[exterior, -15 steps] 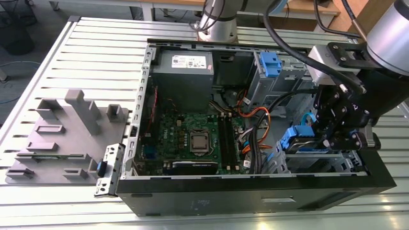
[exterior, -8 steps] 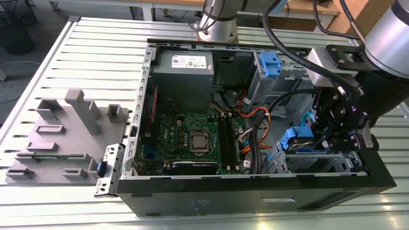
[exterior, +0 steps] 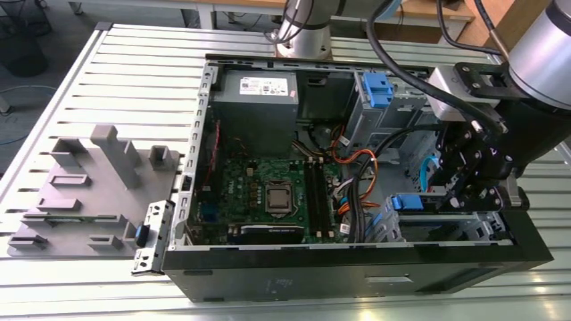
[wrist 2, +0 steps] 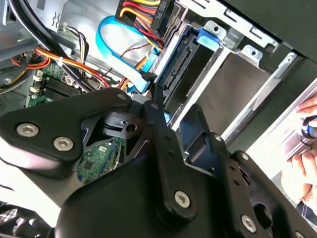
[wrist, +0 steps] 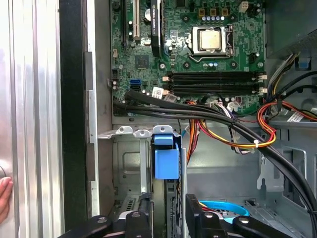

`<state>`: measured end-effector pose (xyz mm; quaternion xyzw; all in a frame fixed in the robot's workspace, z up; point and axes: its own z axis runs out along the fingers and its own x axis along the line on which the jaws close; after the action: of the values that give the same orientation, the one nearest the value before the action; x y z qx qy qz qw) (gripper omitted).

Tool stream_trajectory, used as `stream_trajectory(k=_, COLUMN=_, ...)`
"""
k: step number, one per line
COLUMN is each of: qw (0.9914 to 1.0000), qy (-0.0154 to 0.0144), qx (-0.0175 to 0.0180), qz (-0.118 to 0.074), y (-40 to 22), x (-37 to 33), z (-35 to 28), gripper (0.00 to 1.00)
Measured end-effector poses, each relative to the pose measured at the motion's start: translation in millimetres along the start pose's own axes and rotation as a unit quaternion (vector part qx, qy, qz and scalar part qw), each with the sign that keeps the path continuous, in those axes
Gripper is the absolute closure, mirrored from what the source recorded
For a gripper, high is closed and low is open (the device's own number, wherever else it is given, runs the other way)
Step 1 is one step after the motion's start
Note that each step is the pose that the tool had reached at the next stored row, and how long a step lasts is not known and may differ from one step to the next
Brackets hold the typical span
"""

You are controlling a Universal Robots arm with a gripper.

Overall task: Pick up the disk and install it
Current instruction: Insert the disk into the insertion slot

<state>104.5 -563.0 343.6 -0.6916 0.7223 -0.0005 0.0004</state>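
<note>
First wrist view, end effector (wrist: 168, 201) open around the disk (wrist: 166, 158), edge-on in drive bay (wrist: 130, 163)

Green motherboard (exterior: 277, 194), grey power supply (exterior: 257, 110) with white sticker (exterior: 266, 85), bright blue tab (wrist: 166, 158), black gripper (wrist: 168, 213), red, yellow and orange wires (wrist: 194, 136), pale blue cable (wrist 2: 102, 37), ribbed silver desk (exterior: 116, 73)

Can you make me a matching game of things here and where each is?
Things:
1 flat green circuit board
2 grey metal power-supply box
3 grey stepped holder block
4 black robot hand

Places:
A on the silver slatted table, outside the black computer case
B over the metal drive cage
C flat on the case's bottom
D in the case's corner by the arm's base

Pairs: 1-C; 2-D; 3-A; 4-B
</note>
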Motion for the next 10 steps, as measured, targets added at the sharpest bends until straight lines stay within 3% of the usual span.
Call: stream_trajectory(k=10, qw=1.0, qy=0.0, qx=0.0, qz=0.0, y=0.0, x=0.0, z=-1.9, gripper=0.58)
